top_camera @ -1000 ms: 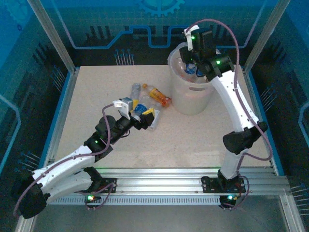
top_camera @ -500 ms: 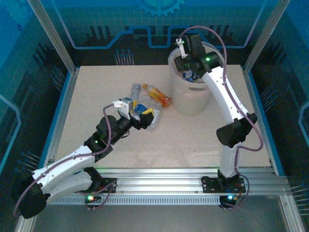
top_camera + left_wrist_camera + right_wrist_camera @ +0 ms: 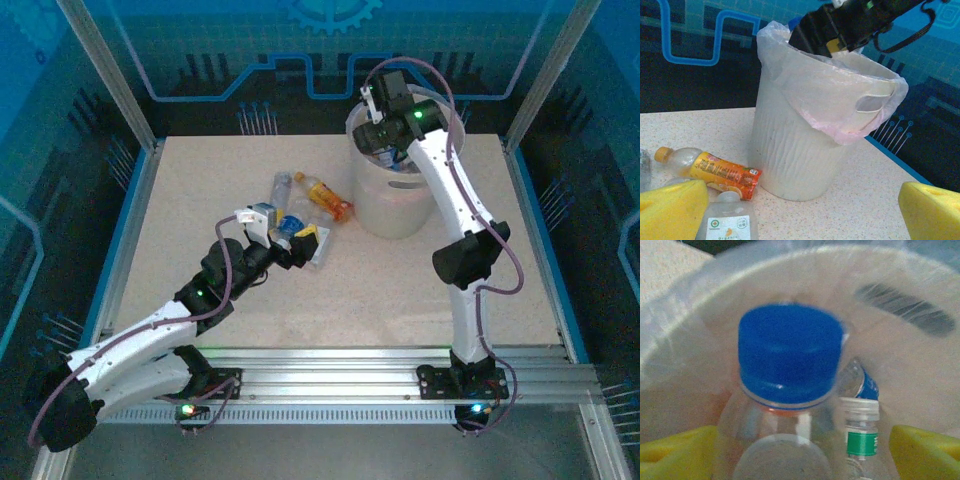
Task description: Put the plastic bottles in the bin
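Note:
The bin (image 3: 396, 205) stands at the back right of the table, lined with a thin bag. My right gripper (image 3: 387, 152) reaches down into its mouth. Its yellow pads (image 3: 675, 455) stand wide apart, open. Between them a blurred clear bottle with a blue cap (image 3: 787, 357) hangs loose over the bin's inside wall (image 3: 900, 365). Deeper down lies a green-labelled bottle (image 3: 860, 440). My left gripper (image 3: 300, 246) hangs open above bottles on the table: an orange-labelled one (image 3: 330, 199), a clear one (image 3: 281, 186), a white-labelled one (image 3: 728, 222). In the left wrist view the bin (image 3: 800, 150) stands ahead.
The blue table rim (image 3: 130, 230) and metal frame posts (image 3: 108, 70) close in the work surface. Bare table lies left of the bottles and in front of the bin (image 3: 400, 290).
My right arm moved down into the bin and its jaws went from narrow to wide, letting go of the blue-capped bottle. The left arm has not moved.

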{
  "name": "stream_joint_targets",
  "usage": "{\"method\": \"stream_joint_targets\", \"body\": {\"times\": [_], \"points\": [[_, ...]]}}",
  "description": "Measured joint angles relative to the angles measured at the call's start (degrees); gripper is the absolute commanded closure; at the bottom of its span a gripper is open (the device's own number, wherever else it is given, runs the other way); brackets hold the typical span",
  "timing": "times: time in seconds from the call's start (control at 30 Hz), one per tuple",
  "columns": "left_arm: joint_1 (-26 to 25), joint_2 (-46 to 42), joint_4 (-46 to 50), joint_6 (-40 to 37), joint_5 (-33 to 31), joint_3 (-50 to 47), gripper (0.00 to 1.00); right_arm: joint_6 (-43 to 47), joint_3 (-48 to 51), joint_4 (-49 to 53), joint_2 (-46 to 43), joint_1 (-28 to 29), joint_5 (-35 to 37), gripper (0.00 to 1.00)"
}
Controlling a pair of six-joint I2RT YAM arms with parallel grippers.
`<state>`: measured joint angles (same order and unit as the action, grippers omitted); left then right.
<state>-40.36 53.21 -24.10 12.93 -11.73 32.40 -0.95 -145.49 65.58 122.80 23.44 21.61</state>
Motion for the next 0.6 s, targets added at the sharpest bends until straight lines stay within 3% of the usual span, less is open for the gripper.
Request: {"method": "stream_joint_targets", "body": {"times": [0.3, 0.6], "points": [[0.0, 0.48, 1.2, 0.04, -1.55, 0.02, 0.01, -1.03, -0.87, 0.83, -5.97, 0.07, -2.84, 0.03], [0.0, 1.29, 4.39, 0.66, -5.38, 0.09, 0.01, -6.82, 15.04, -3.21, -24.26, 1.97, -7.87, 0.04]]}}
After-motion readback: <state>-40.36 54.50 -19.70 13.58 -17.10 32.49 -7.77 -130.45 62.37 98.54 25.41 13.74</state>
